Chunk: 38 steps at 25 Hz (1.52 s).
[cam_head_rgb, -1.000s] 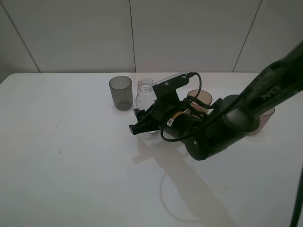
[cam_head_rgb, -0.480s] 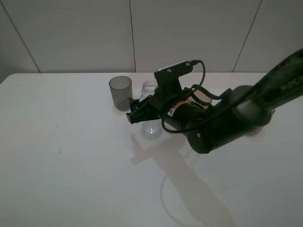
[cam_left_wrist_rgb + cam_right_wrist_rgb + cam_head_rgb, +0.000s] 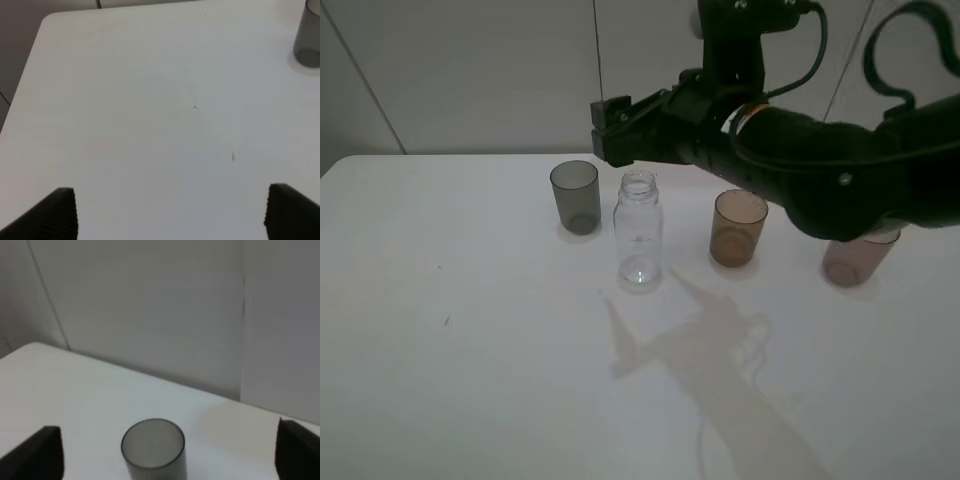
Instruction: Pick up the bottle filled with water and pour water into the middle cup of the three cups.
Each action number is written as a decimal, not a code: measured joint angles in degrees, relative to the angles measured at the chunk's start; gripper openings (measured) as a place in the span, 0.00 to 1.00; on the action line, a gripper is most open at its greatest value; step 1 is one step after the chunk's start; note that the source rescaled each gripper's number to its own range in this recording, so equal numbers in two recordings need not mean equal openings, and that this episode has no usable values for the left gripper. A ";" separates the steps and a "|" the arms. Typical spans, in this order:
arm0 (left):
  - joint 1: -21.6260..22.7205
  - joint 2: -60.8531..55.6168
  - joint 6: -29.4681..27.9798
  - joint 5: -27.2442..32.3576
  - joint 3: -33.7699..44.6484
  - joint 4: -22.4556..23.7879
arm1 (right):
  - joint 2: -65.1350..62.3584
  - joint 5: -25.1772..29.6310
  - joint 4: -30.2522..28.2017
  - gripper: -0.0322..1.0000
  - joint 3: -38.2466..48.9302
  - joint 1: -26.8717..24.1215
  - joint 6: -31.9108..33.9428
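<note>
Bottle (image 3: 638, 230), small, clear and colourless, of plastic with a wide uncapped neck, is seen standing upright on the white table (image 3: 470, 330), with nothing holding it. It is placed between the smoky dark grey plastic tumbler (image 3: 575, 196) and the translucent amber-brown plastic tumbler (image 3: 737, 227), nearer the grey one and a little closer to the camera than either. A mauve-pink plastic tumbler (image 3: 855, 259) is found at the far right of the row, partly covered by the black right arm (image 3: 820, 165). The right gripper (image 3: 611, 131) is held in the air above and behind the bottle, clear of it; in the right wrist view its fingertips (image 3: 42, 450) are spread wide with only the grey tumbler (image 3: 153, 449) seen between them. The left gripper (image 3: 170, 212) is likewise parted, empty over bare table, with the grey tumbler (image 3: 308, 36) at the frame's edge.
</note>
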 joint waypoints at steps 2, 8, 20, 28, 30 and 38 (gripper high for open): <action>0.00 0.00 0.00 0.00 0.00 0.00 | -4.66 9.06 3.04 0.77 0.00 -0.58 -2.97; 0.00 0.00 0.00 0.00 0.00 0.00 | -13.92 42.55 3.33 0.77 0.00 -8.98 2.39; 0.00 0.00 0.00 0.00 0.00 0.00 | -36.71 79.14 -23.91 0.77 0.03 -30.35 22.25; 0.00 0.00 0.00 0.00 0.00 0.00 | -58.80 88.71 -29.31 0.77 0.03 -31.62 22.58; 0.00 0.00 0.00 0.00 0.00 0.00 | -62.83 91.96 -29.36 0.77 0.03 -31.62 22.58; 0.00 0.00 0.00 0.00 0.00 0.00 | -75.17 94.58 -29.60 0.77 0.03 -31.62 22.58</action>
